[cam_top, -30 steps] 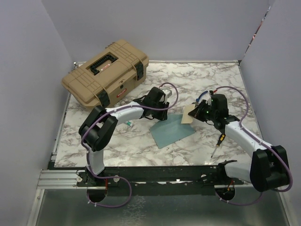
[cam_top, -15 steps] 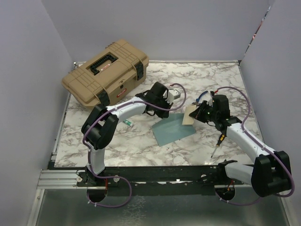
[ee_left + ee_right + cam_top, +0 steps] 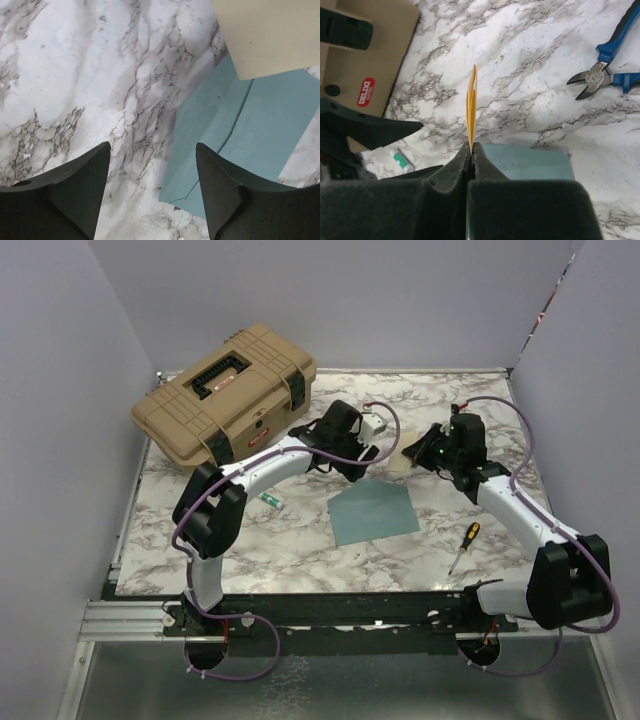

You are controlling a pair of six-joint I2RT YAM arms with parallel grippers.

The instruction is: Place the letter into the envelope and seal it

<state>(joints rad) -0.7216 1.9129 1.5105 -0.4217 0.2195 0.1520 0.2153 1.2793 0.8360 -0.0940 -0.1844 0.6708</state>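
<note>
Progress check: honestly, not much is ticked off yet. The cream-beige creased paper letter (image 3: 408, 456) isn't inside anything. It's off the table, pinched on edge in the right gripper (image 3: 471, 147), whose pads are clamped tight on its lower edge. It sits just past the far side of the flat teal paper envelope (image 3: 373, 512).

The envelope lies flat on the marble-patterned table (image 3: 250, 540), and from the left wrist view its flap looks to be folded open, though we can't say for sure. So we reckon sliding the letter in and sealing it are both left.

The left gripper (image 3: 152, 185) hovers with its fingers spread and nothing between them, above the table beside the envelope's edge.

Compared with a second ago, the left arm has pulled back off the envelope toward the tan plastic toolbox (image 3: 225, 390). The right arm has carried the letter farther back too, and the envelope seems to have turned a touch.
</note>
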